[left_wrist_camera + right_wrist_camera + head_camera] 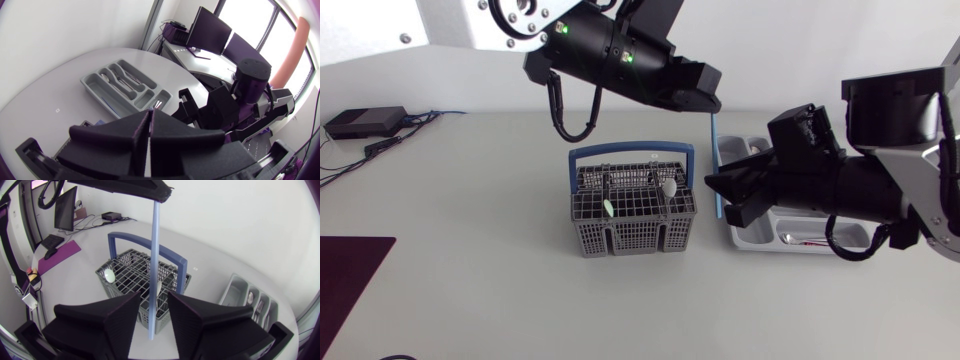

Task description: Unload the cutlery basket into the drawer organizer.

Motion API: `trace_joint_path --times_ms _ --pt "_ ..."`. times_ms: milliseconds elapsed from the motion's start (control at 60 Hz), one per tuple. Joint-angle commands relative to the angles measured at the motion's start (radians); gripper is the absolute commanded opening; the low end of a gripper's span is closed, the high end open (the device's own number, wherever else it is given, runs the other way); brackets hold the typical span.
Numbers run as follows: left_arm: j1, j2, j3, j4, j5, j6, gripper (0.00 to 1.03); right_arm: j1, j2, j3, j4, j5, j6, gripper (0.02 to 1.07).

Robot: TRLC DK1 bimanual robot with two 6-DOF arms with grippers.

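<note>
Hanging upright from the left gripper [150, 125], which was clamped on its top, a light-blue rod [155, 270] sat untouched between the right gripper's [152, 311] wide-spread fingers, beside the cutlery basket [630, 225].

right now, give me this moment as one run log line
left claw: shut on blue stick | right claw: open, stick between fingers | basket: white spoon inside | tray: some cutlery

Much of the drawer organizer [752, 240] behind the right arm [850, 190] (cutlery [788, 237] inside indistinct).
</note>
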Motion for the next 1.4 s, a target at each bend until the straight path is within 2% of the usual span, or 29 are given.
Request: trace_joint_path --times_ms 0,50,233,550,583,633,650,667,733,767,850,1050,1233,1383 --pt "0.004 0.028 0.036 -0.008 0.014 -0.025 0.08 0.011 0.012 0.023 0.013 0.001 0.023 0.21" --pt "0.008 0.028 0.037 -0.008 0.014 -0.024 0.08 0.014 0.012 0.025 0.011 0.001 0.023 0.14" --pt "0.014 0.030 0.040 -0.008 0.022 -0.022 0.08 0.031 0.018 0.022 0.008 0.001 0.021 0.08" --pt "0.027 0.028 0.050 -0.014 0.034 -0.025 0.09 0.050 0.018 0.013 -0.004 -0.001 0.018 0.08" --pt "0.028 0.028 0.053 -0.014 0.034 -0.030 0.12 0.050 0.017 0.013 -0.007 -0.001 0.018 0.08" --pt "0.034 0.027 0.057 -0.016 0.034 -0.036 0.24 0.051 0.012 0.009 -0.013 -0.001 0.020 0.08" --pt "0.034 0.027 0.059 -0.014 0.034 -0.039 0.30 0.053 0.011 0.009 -0.016 -0.001 0.020 0.08" --pt "0.037 0.025 0.062 -0.016 0.034 -0.041 0.43 0.054 0.006 0.008 -0.022 -0.001 0.020 0.08" --pt "0.042 0.022 0.077 -0.020 0.034 -0.047 0.74 0.056 -0.012 0.005 -0.041 -0.001 0.020 0.08" --pt "0.045 0.020 0.083 -0.023 0.034 -0.047 0.84 0.056 -0.023 0.002 -0.053 -0.001 0.020 0.08" --pt "0.060 0.014 0.103 -0.023 0.034 -0.050 0.96 0.056 -0.052 -0.009 -0.079 -0.001 0.018 0.08" --pt "0.111 0.008 0.143 -0.020 0.034 -0.050 0.98 0.023 -0.143 -0.050 -0.142 -0.005 -0.009 0.08" --pt "0.160 -0.026 0.131 -0.030 0.028 0.008 0.98 -0.177 -0.179 -0.067 -0.193 -0.124 -0.060 0.08" --pt "0.149 -0.085 0.057 -0.051 -0.064 0.130 0.98 -0.329 -0.097 -0.057 -0.184 -0.191 -0.088 0.08"
